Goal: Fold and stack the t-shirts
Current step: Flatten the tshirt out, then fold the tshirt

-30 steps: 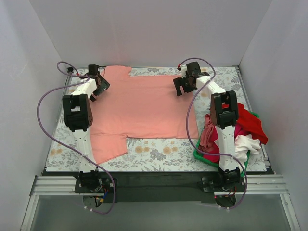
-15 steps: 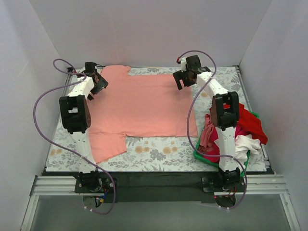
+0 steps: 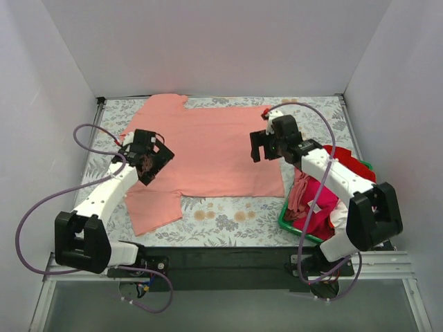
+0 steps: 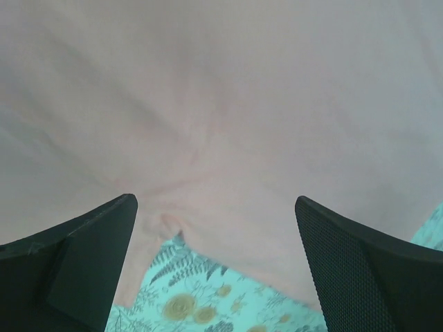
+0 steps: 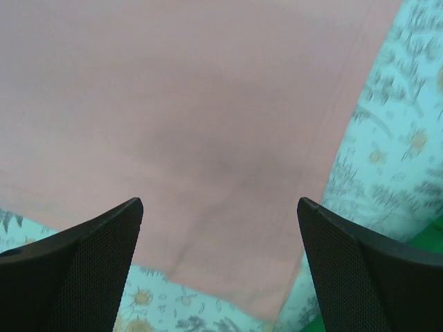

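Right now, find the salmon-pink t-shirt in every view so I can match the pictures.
Top external: the salmon-pink t-shirt lies spread flat mid-table, between the two arms.
Left wrist: the salmon-pink t-shirt fills the upper frame, its underarm notch at lower left.
Right wrist: the salmon-pink t-shirt fills most of the frame, its edge running down the right.
Shared landmark: the floral table cover bordering the shirt.

The pink shirt [image 3: 208, 149] is showing soft matt cloth, the table cover [image 3: 228, 218] matt floral print, the basket [image 3: 289, 227] smooth plastic.
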You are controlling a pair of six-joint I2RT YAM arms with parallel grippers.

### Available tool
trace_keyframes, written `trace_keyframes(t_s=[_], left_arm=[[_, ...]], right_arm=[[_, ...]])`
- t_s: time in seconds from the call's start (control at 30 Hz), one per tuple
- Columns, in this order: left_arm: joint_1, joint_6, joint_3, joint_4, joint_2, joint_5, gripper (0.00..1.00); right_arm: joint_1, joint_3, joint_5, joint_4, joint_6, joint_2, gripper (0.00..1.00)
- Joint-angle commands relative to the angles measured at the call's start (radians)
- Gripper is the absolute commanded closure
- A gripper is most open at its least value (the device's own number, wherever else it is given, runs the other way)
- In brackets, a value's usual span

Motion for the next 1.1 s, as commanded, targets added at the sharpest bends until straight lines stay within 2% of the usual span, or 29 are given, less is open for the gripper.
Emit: trace_keyframes(t_s=[0.0,0.07,0.17,0.3,0.43,0.6,0.63,0.7,0.9,1.07], left_arm=[[-0.118,-0.122,-0.143,-0.049,-0.098,0.012,0.02],[-0.154,-0.158,-0.193,-0.123,-0.144,-0.040,0.02],[-0.169,-0.216,-0.289,-0.224,-0.216,-0.033,0.02],[-0.180,-0.319,-0.359,-0.325,-0.295,-0.036,0.02],[-0.183,-0.425,-0.384,-0.382,-0.342,-0.056,0.02],[-0.183,-0.518,-0.399,-0.463,-0.319,-0.088,0.02],[-0.183,-0.514,-0.405,-0.447,-0.318,-0.059,0.02],[-0.183,-0.498,-0.430,-0.419,-0.324,-0.036,0.10],[-0.183,-0.575,-0.508,-0.378,-0.361,-0.070,0.11],[-0.183,-0.610,-0.540,-0.333,-0.330,-0.111,0.23]], right_arm=[[-0.007,-0.203,-0.032,0.171,0.169,-0.180,0.02],[-0.007,-0.298,-0.042,0.178,0.180,-0.231,0.02],[-0.007,-0.389,-0.019,0.175,0.173,-0.304,0.02],[-0.007,-0.437,0.010,0.173,0.174,-0.364,0.02],[-0.008,-0.440,-0.011,0.173,0.177,-0.349,0.02],[-0.007,-0.432,0.001,0.170,0.176,-0.301,0.02],[-0.008,-0.429,0.000,0.172,0.177,-0.297,0.02],[-0.008,-0.423,-0.003,0.169,0.174,-0.291,0.02],[-0.010,-0.426,-0.005,0.167,0.168,-0.298,0.02],[-0.016,-0.428,-0.017,0.169,0.160,-0.298,0.02]])
